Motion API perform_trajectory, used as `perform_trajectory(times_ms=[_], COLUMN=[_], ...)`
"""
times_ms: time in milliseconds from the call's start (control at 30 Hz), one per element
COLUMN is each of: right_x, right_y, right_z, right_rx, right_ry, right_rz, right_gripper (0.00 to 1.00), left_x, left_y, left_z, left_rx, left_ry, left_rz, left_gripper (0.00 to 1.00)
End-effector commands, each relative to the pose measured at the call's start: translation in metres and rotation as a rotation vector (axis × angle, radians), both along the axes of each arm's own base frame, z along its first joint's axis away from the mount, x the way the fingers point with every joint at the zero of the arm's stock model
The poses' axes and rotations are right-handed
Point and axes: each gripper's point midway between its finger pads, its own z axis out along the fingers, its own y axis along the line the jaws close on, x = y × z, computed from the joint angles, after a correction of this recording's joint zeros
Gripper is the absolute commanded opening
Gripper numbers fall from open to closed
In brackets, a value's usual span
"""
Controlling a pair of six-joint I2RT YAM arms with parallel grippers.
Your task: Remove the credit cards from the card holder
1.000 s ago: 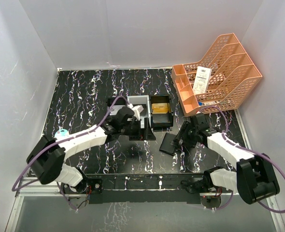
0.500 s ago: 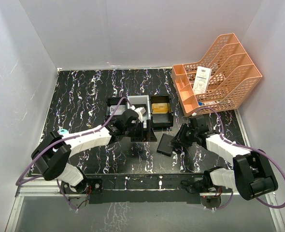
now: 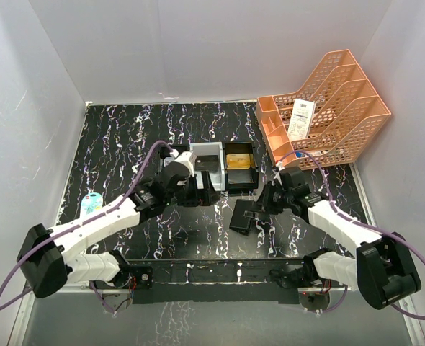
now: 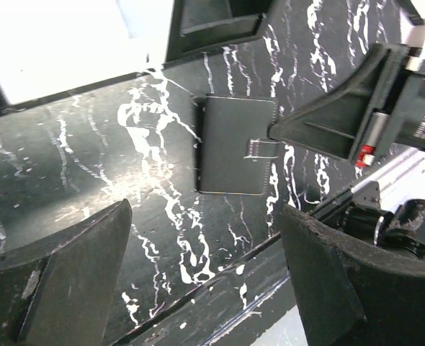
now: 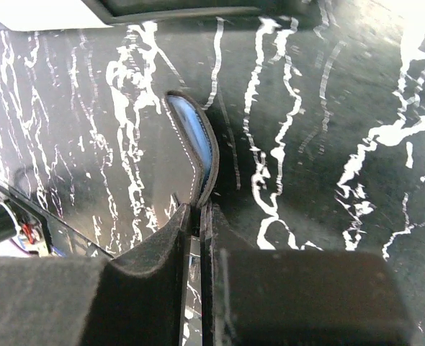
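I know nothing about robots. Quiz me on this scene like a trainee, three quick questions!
1. True or false: the right claw pinches the card holder by its edge.
2. The left claw is: A) open and empty, B) shut on a card, C) holding a paper slip.
3. Where does the gold card lie?
Key: 1 true; 2 A; 3 in the black bin at the right end of the row.
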Motion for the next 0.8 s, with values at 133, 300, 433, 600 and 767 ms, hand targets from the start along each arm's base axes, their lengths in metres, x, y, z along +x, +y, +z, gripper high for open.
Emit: perform_trajectory(times_ms=[133,300,433,600,767], right_x=[0.027,0.022,0.016,-0.001,-0.019], right_y=[0.016,0.017,0.026,0.052,0.092], right_z=[0.065,0.066,0.061,0.054,0.041], right_rx=[-0.203,-0.441,-0.601,-0.757,-0.752], right_ry=[-0.234,-0.218,-0.211,-0.227,-0.209], right_rz=[0.088,0.127,0.161,0.237,0.313], right_gripper=[0.05,0.04,0.03,0.02,0.03], left_x=[0.006,0.010,0.009,0.006,-0.001], left_y=[0.064,0.100,0.129,0.161,0.189], left_z=[-0.003,-0.002,-0.002,0.001,0.011], left_rx=[0.164,0.191,0.216,0.238,0.259], left_ry=[-0.035,-0.017,0.004,0.015,0.004], left_rz=[0.232,0.374,0.473,0.582,0.703], left_gripper=[0.85,0.86,0.86,0.85,0.86])
